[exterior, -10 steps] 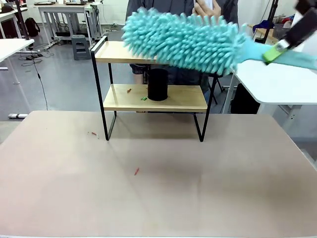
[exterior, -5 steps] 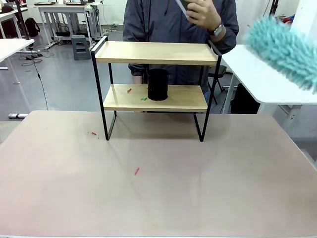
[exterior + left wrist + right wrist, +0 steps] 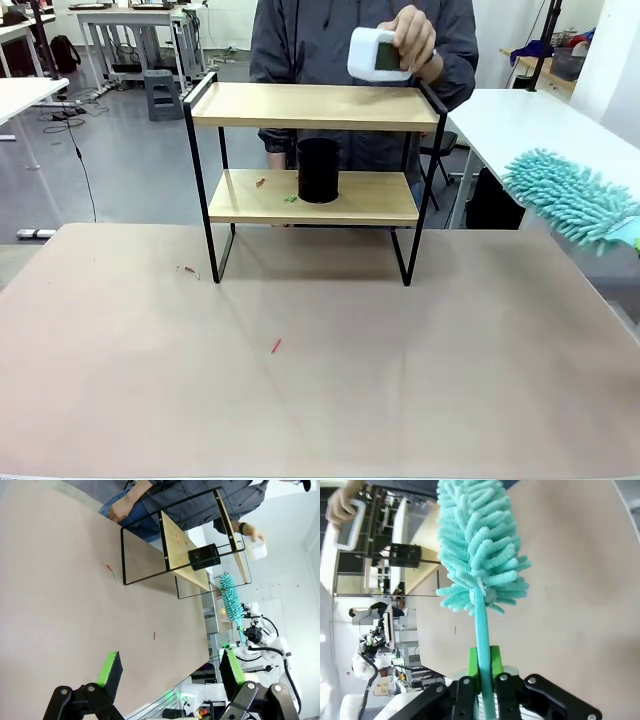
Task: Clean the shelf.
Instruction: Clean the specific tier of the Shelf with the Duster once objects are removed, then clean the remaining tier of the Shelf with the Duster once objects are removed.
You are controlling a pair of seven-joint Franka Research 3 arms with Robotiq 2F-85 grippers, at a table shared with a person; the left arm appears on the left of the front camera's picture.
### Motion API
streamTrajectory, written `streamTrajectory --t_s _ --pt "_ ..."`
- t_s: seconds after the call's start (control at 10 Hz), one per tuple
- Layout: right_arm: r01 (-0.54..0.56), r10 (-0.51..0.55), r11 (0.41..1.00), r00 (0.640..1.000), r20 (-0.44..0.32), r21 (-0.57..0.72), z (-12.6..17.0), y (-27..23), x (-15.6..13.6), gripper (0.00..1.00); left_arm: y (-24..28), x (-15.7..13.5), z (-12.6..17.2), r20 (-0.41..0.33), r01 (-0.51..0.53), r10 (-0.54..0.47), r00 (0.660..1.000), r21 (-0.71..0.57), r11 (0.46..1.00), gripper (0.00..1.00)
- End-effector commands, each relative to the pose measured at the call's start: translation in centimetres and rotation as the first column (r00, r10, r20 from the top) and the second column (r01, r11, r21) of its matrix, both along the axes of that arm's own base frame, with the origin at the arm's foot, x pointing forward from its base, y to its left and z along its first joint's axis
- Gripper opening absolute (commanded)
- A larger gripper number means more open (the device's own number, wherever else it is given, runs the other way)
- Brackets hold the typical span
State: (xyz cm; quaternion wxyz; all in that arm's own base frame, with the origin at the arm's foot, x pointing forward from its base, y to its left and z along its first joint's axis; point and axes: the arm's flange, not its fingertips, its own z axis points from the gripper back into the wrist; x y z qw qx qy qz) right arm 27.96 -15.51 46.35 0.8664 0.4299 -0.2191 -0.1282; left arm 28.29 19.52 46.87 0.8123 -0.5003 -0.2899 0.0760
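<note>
Two light wooden boards in a thin black frame, the shelf point(image 3: 310, 105), stand at the far side of the beige table point(image 3: 320, 400); off to its right the right gripper point(image 3: 484, 662) clamps a fluffy teal duster point(image 3: 475, 545), while the left gripper point(image 3: 167, 667) gapes empty

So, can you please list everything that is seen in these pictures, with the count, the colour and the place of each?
shelf: one, light wood boards in a black frame, far middle of the table
table: one, beige, under the shelf
cylinder: one, black, upright on the lower board
device: one, white, held above the top board
scraps: five, red and green, two on the lower board, three on the table
duster: one, teal, in the air to the right of the shelf
person's hands: two; one holds the device, the other is low behind the shelf
left claw: open, empty
right claw: shut on the duster's handle
</note>
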Motion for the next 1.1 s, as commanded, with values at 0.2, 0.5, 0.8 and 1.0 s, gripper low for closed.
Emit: streamTrajectory --t_s 0.2,0.5,0.8,1.0 --pt "-0.010 0.009 1.000 0.997 0.075 0.008 1.52 -0.71 -1.92 0.12 -0.16 0.08 -0.09 0.027 0.002 -0.002 1.000 -0.006 1.000 1.00" --pt "-0.010 0.009 1.000 0.997 0.075 0.008 1.52 -0.71 -1.92 0.12 -0.16 0.08 -0.09 0.027 0.002 -0.002 1.000 -0.006 1.000 1.00" --pt "-0.010 0.009 1.000 0.997 0.075 0.008 1.52 -0.71 -1.92 0.12 -0.16 0.08 -0.09 0.027 0.002 -0.002 1.000 -0.006 1.000 1.00" --pt "-0.010 0.009 1.000 0.997 0.075 0.008 1.52 -0.71 -1.92 0.12 -0.16 0.08 -0.09 0.027 0.002 -0.002 1.000 -0.006 1.000 1.00"
